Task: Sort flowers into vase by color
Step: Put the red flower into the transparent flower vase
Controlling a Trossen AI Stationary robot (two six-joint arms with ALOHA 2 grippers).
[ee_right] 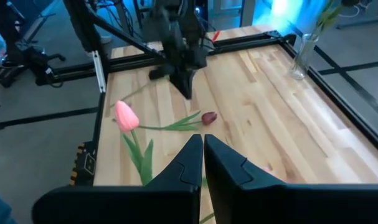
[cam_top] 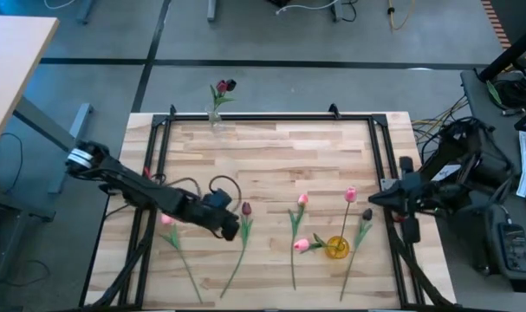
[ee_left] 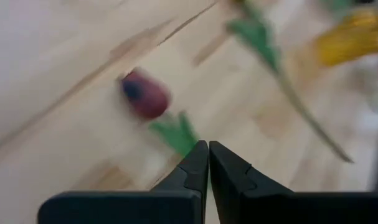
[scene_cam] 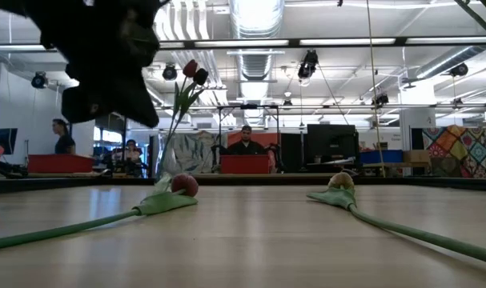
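yellow vase (cam_top: 337,247) amid tulips (cam_top: 298,232) (flat)

Matt wooden table (cam_top: 271,165), clear glass vase (cam_top: 216,117)

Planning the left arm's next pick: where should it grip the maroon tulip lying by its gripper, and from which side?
Grip the maroon tulip on its thin stem just below the leaves, coming straight down from above. It lies flat on the table, so the left gripper, jaws now shut, should open and straddle the stem crosswise.
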